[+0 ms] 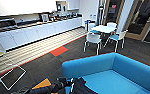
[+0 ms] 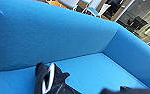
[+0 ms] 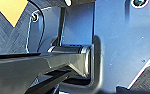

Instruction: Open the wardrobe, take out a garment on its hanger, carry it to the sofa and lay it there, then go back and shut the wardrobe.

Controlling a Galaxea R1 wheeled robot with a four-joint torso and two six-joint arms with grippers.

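Black garment (image 2: 56, 82) on blue sofa (image 1: 121, 75); white chairs (image 1: 93, 40) beyond.

The left arm (image 1: 44, 89) reaches in low from the near left of the head view, dark and jointed, stretched toward the right. Its wrist end sits near the middle of the near edge; its fingers cannot be made out. The right wrist view shows the robot's own dark plate (image 3: 121, 37) and jointed bar (image 3: 41, 66) close up.
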